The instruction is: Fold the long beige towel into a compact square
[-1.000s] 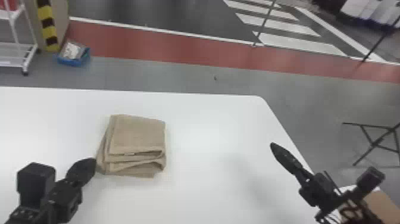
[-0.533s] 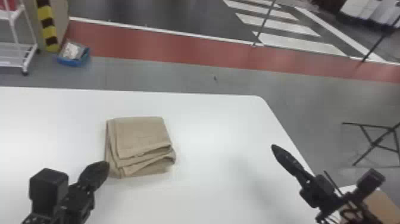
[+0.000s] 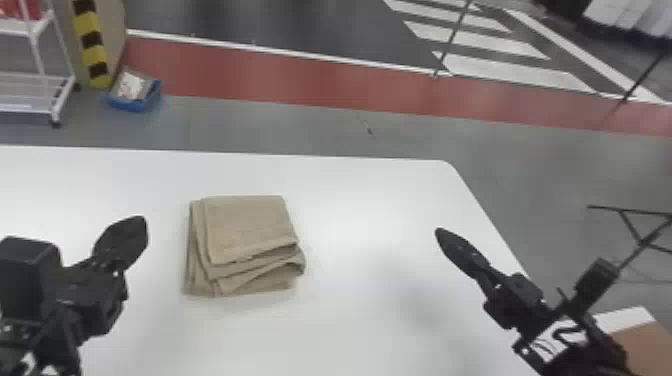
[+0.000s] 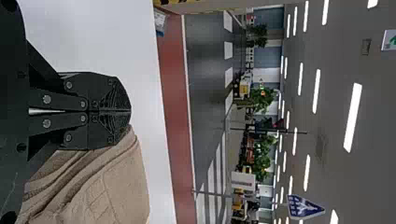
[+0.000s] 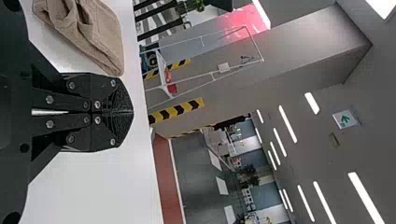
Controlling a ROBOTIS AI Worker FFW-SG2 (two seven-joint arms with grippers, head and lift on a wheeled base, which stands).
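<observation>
At the left, the left gripper (image 3: pixel 136 229) is closed, its fingers pressed together (nothing between them), near the towel (image 3: pixel 247 225) but apart from it. The towel lies on the white table (image 3: pixel 350 200), folded into a layered, roughly square stack (edges a bit uneven). Well apart on the right, the right gripper (image 3: pixel 446 239) is closed too, also empty.

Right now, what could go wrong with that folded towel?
The towel has uneven layers at its near edge, which might slip or open if nudged. The left gripper, shut, is near the towel's left side; a sideways sweep could push the whole stack askew.
</observation>
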